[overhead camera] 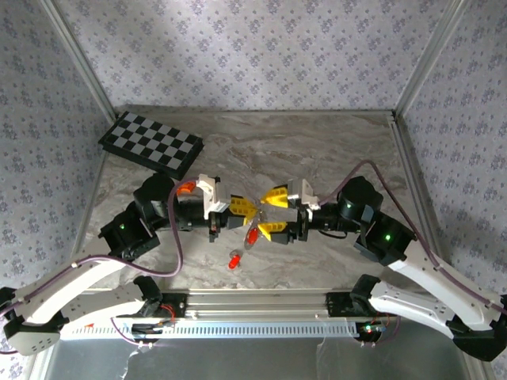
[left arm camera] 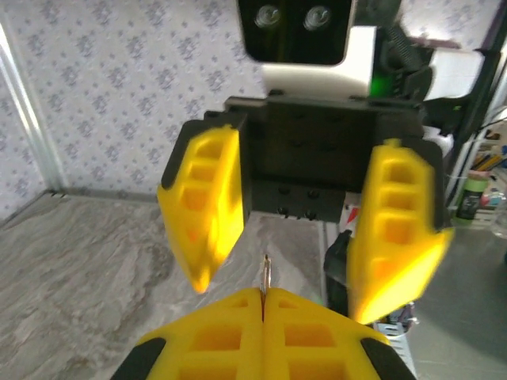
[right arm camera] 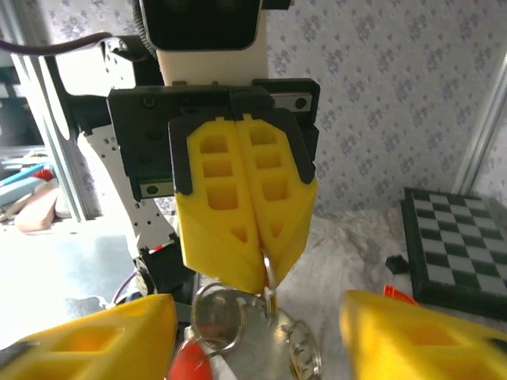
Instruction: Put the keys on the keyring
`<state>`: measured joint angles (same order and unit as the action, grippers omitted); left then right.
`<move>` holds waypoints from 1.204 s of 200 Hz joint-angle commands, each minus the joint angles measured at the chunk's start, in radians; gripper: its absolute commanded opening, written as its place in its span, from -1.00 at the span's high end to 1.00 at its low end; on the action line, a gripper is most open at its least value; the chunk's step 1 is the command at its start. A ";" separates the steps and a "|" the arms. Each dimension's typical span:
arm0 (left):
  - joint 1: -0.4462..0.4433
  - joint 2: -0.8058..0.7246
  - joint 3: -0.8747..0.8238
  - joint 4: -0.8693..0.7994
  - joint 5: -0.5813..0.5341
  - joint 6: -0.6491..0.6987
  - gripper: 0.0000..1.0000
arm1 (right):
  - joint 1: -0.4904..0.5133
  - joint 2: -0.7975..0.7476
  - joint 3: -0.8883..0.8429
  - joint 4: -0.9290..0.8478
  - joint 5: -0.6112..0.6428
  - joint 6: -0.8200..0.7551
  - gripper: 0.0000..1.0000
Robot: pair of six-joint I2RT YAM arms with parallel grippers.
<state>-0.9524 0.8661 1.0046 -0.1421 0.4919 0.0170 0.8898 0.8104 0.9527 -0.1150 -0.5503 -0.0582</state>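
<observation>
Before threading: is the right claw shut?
No, the right claw has its fingers wide apart.

No legible text, label or number anywhere

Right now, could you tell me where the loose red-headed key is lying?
In the top view, the loose key lies on the table, slightly left of centre, between the left hand and the near edge.

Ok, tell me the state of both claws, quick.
Left claw: shut, pinching the thin metal of the keyring.
Right claw: open, holding nothing.
</observation>
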 commanded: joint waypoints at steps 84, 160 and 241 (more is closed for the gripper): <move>0.107 -0.164 -0.166 -0.060 -0.181 -0.083 1.00 | -0.052 0.086 -0.006 -0.333 0.272 0.066 -0.71; 0.143 -0.269 -0.222 -0.131 -0.286 -0.111 1.00 | -0.042 0.403 -0.130 -0.156 0.284 0.159 -0.61; 0.153 -0.431 -0.281 -0.253 -0.531 -0.169 1.00 | 0.130 0.717 0.003 -0.202 0.373 0.106 -0.46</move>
<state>-0.8040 0.4828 0.7338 -0.3710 0.0635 -0.1234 0.9836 1.4647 0.8917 -0.2878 -0.2146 0.0631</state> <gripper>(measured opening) 0.047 0.738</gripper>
